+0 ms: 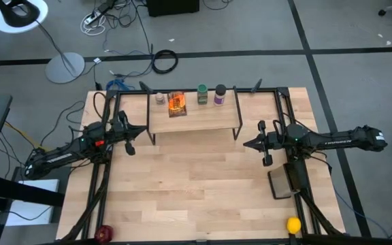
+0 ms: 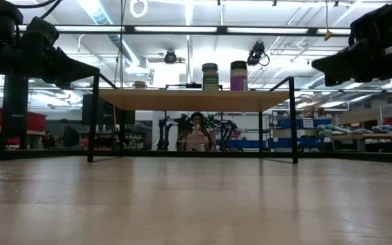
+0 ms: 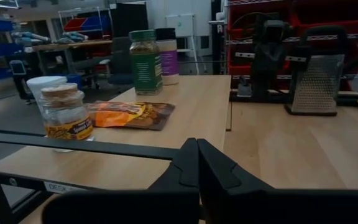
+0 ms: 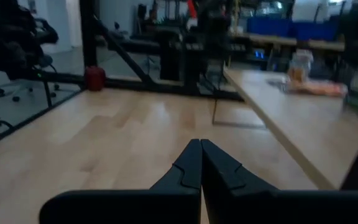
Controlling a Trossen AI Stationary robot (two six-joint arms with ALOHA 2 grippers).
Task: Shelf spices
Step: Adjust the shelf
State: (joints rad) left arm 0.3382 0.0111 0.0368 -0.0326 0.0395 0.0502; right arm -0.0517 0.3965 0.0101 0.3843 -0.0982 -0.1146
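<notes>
Grey workshop floor with loose cables surrounds the light wooden tabletop, which carries every item listed below. At the far edge of the tabletop stands the shelf, a narrow riser with a pale top board on thin black legs; all positions are given relative to it. All four spices stand in a row along the shelf's back edge. From the left-arm end to the right-arm end they are: the tiny pale-capped jar, the flat brown-orange packet lying flat just beside it, the green-lidded jar upright, and the dark-lidded purple-labelled jar upright and close beside the green-lidded one. The left tool hangs above the tabletop just off the shelf's left end, its fingers pressed together and holding nothing. The right tool hangs just off the shelf's right end, level with its front edge, fingers likewise closed on nothing. A metal grater lies well in front of the shelf on the right-arm side. A yellow lemon rests at the near tabletop edge, far from the shelf.
</notes>
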